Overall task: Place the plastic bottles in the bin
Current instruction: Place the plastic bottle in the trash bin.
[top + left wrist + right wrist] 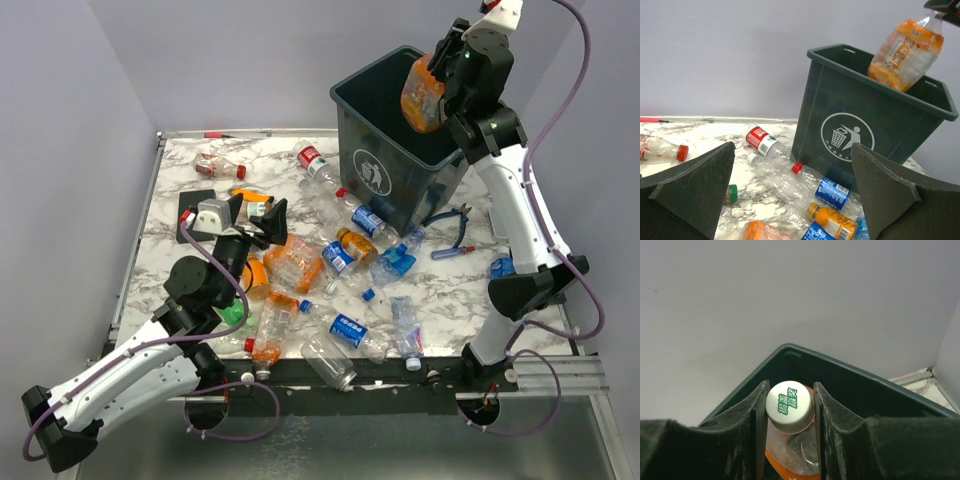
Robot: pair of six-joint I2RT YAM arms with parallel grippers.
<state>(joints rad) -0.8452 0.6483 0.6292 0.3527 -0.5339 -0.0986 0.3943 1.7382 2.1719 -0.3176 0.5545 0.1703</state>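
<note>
My right gripper (441, 58) is shut on the white cap of an orange-labelled plastic bottle (421, 96). The bottle hangs neck-up above the open mouth of the dark green-grey bin (385, 170) at the back right. In the right wrist view the cap (789, 400) sits pinched between both pads, with the bin's rim (850, 377) behind. My left gripper (260, 213) stands open over the table's left middle, holding nothing. Several bottles (345, 330) lie scattered on the marble top. Between the left fingers I see a red-labelled bottle (760, 140) and a blue-labelled one (832, 192) at the bin's foot.
Blue-handled pliers (458, 226) lie right of the bin, near the right arm. A flat black pad (199, 197) lies at the left. A red pen (216, 133) rests along the back edge. Purple walls close in on the left and behind.
</note>
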